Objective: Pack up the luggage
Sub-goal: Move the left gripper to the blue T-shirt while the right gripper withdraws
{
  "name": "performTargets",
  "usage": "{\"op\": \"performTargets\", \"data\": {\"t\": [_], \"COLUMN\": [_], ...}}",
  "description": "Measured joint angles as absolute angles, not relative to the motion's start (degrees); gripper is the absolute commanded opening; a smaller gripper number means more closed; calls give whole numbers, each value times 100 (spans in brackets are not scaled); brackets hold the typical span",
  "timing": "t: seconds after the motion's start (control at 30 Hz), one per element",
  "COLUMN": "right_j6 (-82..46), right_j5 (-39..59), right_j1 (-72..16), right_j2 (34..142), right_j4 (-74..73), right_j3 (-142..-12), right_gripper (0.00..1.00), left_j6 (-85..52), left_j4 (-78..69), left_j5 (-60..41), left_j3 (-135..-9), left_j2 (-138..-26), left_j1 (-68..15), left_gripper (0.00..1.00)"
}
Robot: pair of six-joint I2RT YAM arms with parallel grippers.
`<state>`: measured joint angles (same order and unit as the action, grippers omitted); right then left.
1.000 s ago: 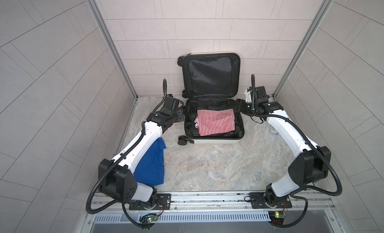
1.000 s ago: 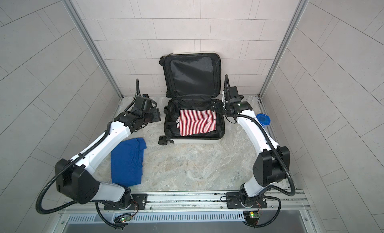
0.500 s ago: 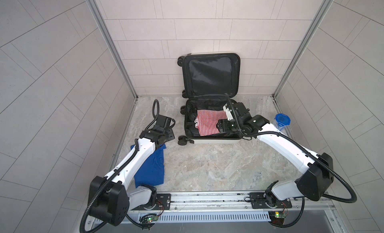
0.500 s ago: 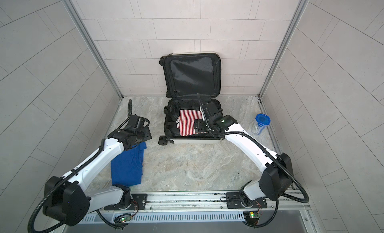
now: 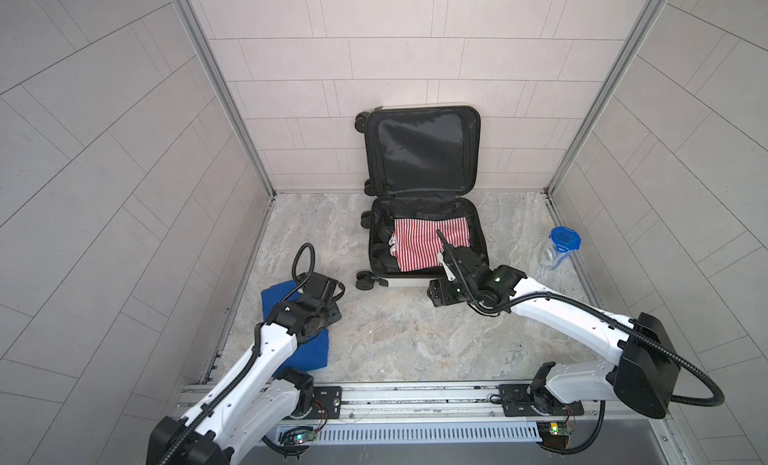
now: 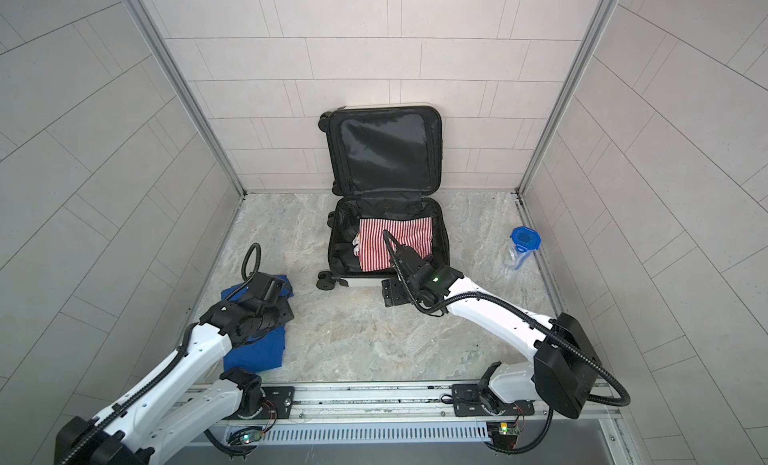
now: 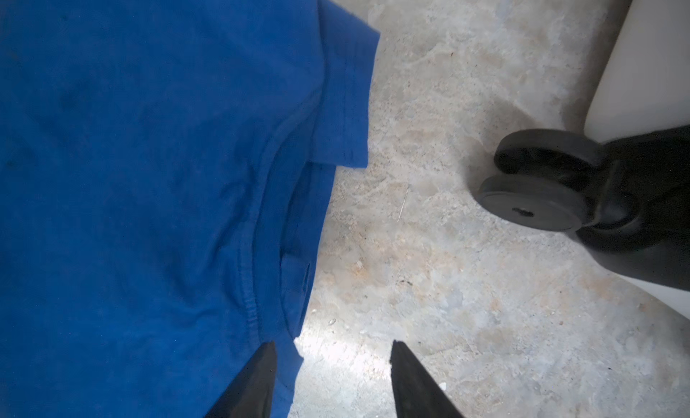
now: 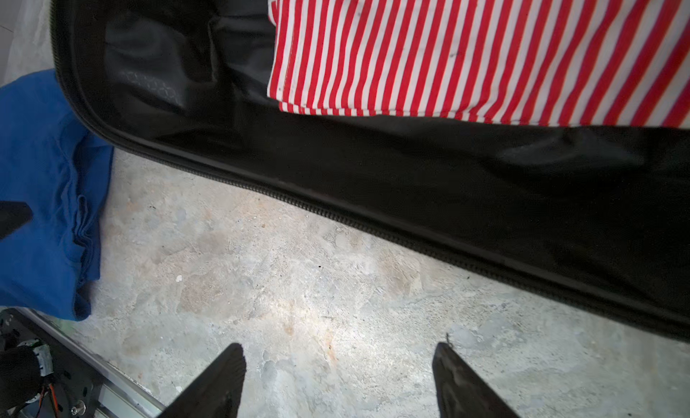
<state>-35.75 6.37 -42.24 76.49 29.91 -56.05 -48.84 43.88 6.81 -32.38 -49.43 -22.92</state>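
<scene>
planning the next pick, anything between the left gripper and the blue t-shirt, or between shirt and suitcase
Nothing visible. The left gripper hangs open at the blue t-shirt's edge; only bare floor lies between shirt and open suitcase. The right gripper hangs by its near rim.

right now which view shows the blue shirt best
Left wrist view: the shirt fills half the frame, collar and sleeve clear. In both top views the left arm partly hides it; the right wrist view catches an edge.
</scene>
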Motion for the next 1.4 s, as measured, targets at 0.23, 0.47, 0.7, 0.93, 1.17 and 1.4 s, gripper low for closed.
{"op": "performTargets", "data": {"t": [0.23,0.47,0.7,0.93,1.17,1.4], "right_j6": [-3693,-3717,-3741,-3754,-3787,-3859], "right_j5": [635,635,617,576,456,320], "right_j1": [-4276,-4320,-4322,-4322,-4322,-4322], "right_j2": [7644,7644,7647,7647,7647,7620], "right_j4": [2845,2838,2842,2862,2926,3035], "right_j3": [-5638,-5739,-5743,-5743,-5743,-5743], "right_gripper": [80,80,79,78,77,77], "left_j6": [-5537,-5706,-5568,-5489,-5684,-5771], "left_j4": [4510,4390,4132,4010,3446,2744], "left_j5": [810,895,864,843,202,-377], "left_j3": [-2351,-2178,-2141,-2187,-2150,-2189], "left_j2": [-4862,-4731,-5109,-5223,-5074,-5151], "left_j1": [-2926,-2939,-2941,-3232,-3900,-4388], "left_gripper": [54,39,8,0,0,0]}}
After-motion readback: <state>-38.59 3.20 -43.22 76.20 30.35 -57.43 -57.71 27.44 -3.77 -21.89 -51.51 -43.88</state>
